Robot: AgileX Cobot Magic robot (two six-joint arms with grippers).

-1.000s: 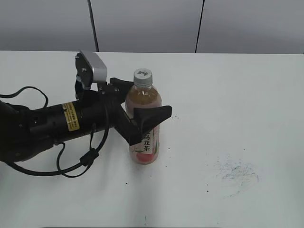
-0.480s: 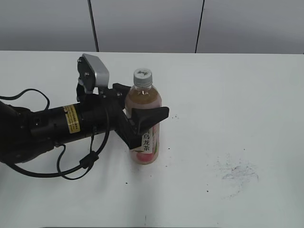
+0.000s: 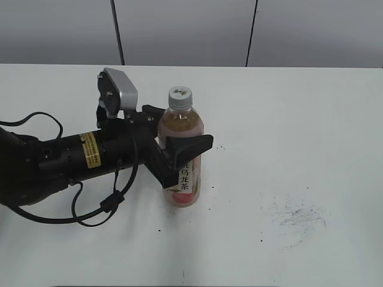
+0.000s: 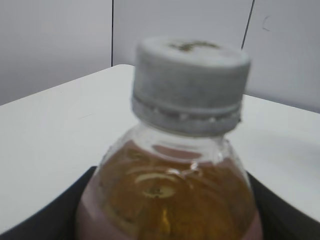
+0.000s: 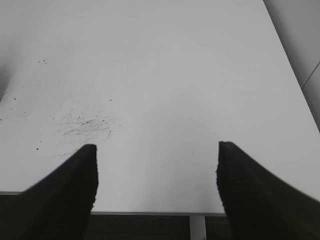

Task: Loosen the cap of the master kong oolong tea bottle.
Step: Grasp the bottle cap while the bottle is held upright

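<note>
The master kong oolong tea bottle (image 3: 187, 182) stands upright near the middle of the white table, full of amber tea, with its pink label and white character strip facing me. Its white-grey cap (image 3: 180, 94) sits on the neck. My left gripper (image 3: 179, 127) reaches in from the left and is shut on the bottle's shoulder, one black finger on each side, below the cap. In the left wrist view the cap (image 4: 190, 82) and bottle (image 4: 170, 195) fill the frame between the jaws (image 4: 175, 212). My right gripper (image 5: 157, 170) is open and empty over the table's edge.
The white table (image 3: 299, 107) has a patch of dark scribble marks (image 3: 299, 218) at the front right, also in the right wrist view (image 5: 85, 127). The left arm's black cable hangs in loops above the table (image 3: 102, 206). A grey panelled wall stands behind.
Between one second and half a second ago my left gripper's fingers closed in onto the bottle. Since then nothing has moved.
</note>
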